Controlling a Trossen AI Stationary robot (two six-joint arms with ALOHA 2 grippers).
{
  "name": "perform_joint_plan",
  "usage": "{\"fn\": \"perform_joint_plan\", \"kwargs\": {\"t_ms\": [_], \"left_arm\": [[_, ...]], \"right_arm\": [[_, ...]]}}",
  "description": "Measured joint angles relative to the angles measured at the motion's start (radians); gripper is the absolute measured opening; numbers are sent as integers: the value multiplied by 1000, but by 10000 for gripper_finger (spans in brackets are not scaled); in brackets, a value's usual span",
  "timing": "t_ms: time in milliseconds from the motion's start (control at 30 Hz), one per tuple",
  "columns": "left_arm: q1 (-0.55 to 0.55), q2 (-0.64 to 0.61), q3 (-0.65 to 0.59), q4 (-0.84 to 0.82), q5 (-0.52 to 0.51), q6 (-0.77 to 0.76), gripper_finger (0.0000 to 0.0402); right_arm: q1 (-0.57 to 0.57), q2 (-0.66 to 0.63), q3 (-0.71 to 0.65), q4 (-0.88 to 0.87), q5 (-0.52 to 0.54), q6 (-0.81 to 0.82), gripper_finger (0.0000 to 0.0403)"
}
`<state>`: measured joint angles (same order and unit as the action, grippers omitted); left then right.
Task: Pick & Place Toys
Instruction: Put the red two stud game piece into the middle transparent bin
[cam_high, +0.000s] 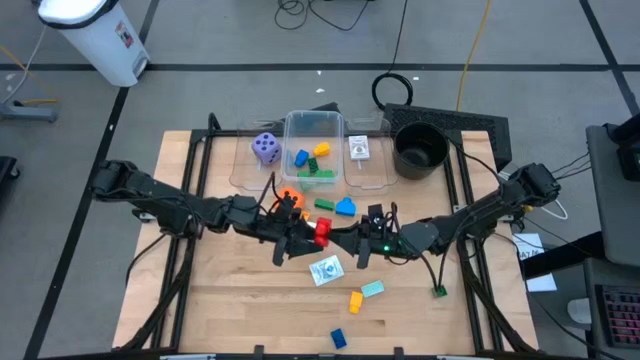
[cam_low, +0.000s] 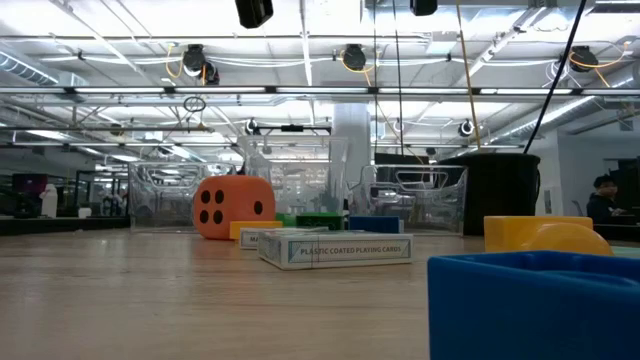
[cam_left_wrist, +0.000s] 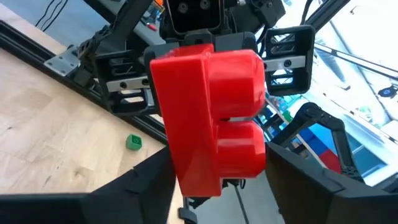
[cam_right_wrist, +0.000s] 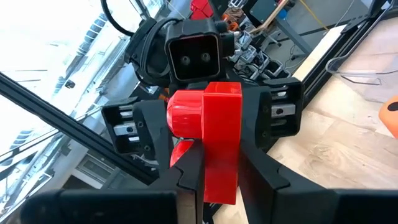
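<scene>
A red block (cam_high: 322, 232) hangs above the middle of the table between my two grippers, which meet head-on. My left gripper (cam_high: 308, 233) (cam_left_wrist: 217, 186) reaches in from the table's left, its fingers close on both sides of the block. My right gripper (cam_high: 342, 240) (cam_right_wrist: 221, 177) comes from the right and is shut on the block. More toys lie on the table: an orange die (cam_high: 287, 198), a purple die (cam_high: 265, 148), a card pack (cam_high: 326, 270), and blue (cam_high: 345, 207), yellow (cam_high: 355, 300) and teal (cam_high: 372, 289) blocks. My left gripper has one finger on the block's flat side (cam_left_wrist: 163, 155) and one by its studded side (cam_left_wrist: 264, 155), level, from the table's left. In the right wrist view its pads (cam_right_wrist: 152, 127) lie against the block with no gap showing. The block is clear of the table. My right gripper pinches the block's near end (cam_right_wrist: 221, 168) between its two fingers (cam_right_wrist: 186, 177), one on the studded side and one on the flat side. The fingers come level from the table's right. The block stands out ahead of them, lifted clear.
A clear tub (cam_high: 314, 122) holding several blocks stands at the far middle, with a card pack (cam_high: 359, 148) in a clear tray beside it and a black pot (cam_high: 420, 148) to the right. A small green block (cam_high: 439, 291) and a blue one (cam_high: 338, 338) lie nearer.
</scene>
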<state>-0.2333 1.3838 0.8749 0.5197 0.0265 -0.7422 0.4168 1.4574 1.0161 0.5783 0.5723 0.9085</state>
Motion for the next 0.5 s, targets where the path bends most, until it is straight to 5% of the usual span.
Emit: {"fn": "perform_joint_plan", "kwargs": {"t_ms": [200,500], "left_arm": [[0,0,0,7,11,-3,174],[0,0,0,6,17,13,191]], "right_arm": [[0,0,0,2,-10,-11,59],[0,0,0,1,-24,-14,69]]}}
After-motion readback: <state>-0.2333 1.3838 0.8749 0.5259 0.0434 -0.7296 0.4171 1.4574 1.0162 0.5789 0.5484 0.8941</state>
